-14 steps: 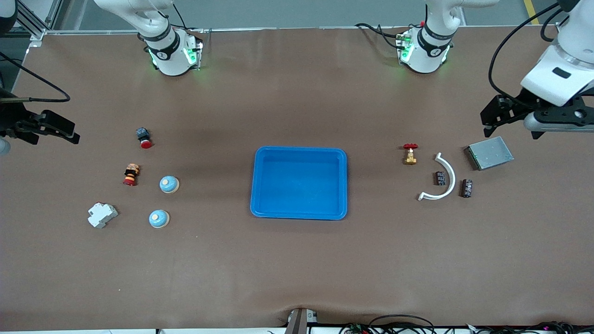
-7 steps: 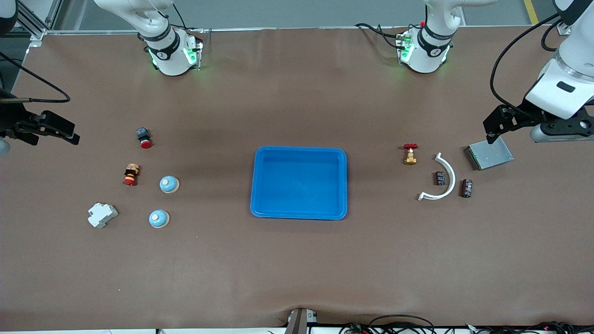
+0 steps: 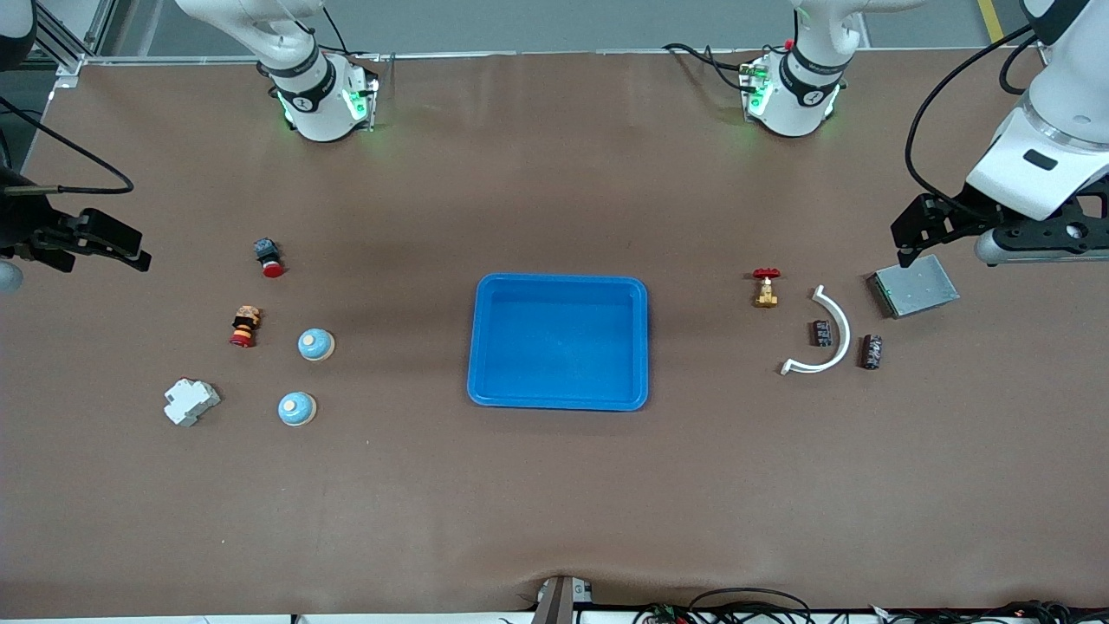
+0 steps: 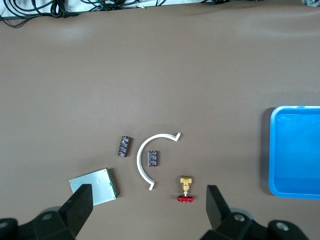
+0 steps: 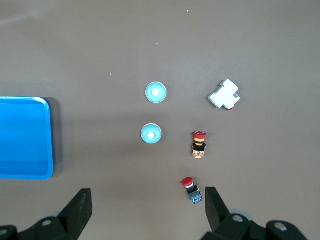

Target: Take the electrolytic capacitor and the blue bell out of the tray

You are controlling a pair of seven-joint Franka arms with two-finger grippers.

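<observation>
Table point(image 3: 554, 503) w/ tray point(image 3: 559, 400), bells point(image 3: 315, 345), capacitors point(image 3: 871, 352).

A brown worktop point(image 3: 554, 503) carries the bystanders. Toward the right arm's end lie a white breaker block point(image 3: 191, 402), a red-capped push button point(image 3: 269, 257), and a second red button with an orange-and-black body point(image 3: 245, 327) nearer the front camera than the first. Toward the left arm's end sit a brass valve with a red handwheel point(image 3: 765, 288), a white curved plastic strip point(image 3: 823, 334) and a grey metal box point(image 3: 914, 286), all apart from one another.
</observation>
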